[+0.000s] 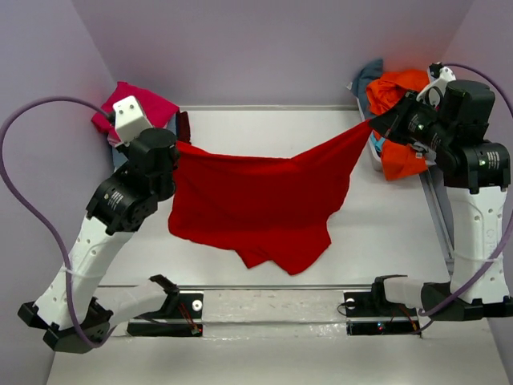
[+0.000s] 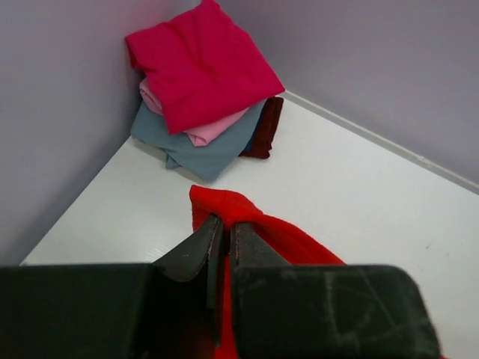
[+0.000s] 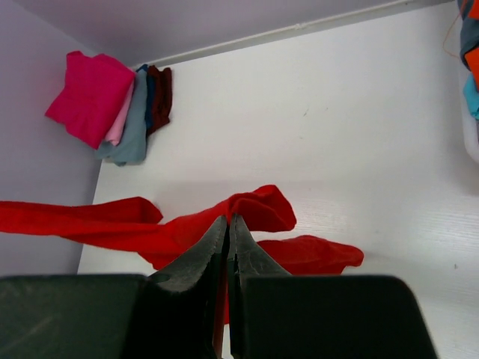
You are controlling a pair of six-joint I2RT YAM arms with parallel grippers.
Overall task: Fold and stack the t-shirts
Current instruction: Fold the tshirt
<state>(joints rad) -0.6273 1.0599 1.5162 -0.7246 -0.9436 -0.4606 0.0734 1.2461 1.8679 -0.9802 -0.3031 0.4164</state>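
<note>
I have the red t-shirt [image 1: 256, 208] strung out between the two arms above the bench [image 1: 385, 241]. The left jaws are pinched almost closed on one bunched corner of it at the left side. The right jaws are clamped tight on the opposite corner at the far right. Each wrist view shows a thin fold of red cloth squeezed between dark tapered tips. The top edge sags in a slack curve from grip to grip, and the body hangs below as a loose, uneven flap. I cannot tell whether its lower hem brushes the bench or hangs clear

By my reckoning we are roughly halfway. In the far-left corner sits the finished stack: the magenta shirt [image 2: 202, 67] on top, the pale pink shirt [image 2: 213, 133] under it, then the grey-blue shirt [image 2: 202, 153], with the maroon shirt [image 2: 266, 131] peeking out at the side. They are folded into rough rectangles, edges not quite aligned, the top one skewed. The red one is spread out but not yet folded. Left to do is the crumpled heap at the far right, where I make out the orange shirt [image 1: 397, 88], a bit of teal cloth [image 3: 472, 97] and something dull blue [image 1: 370, 74] behind; it may hide more

All the cloth looks soft, matte and plain, with no print, and it drapes and creases readily. The bench is smooth, hard and white
</note>
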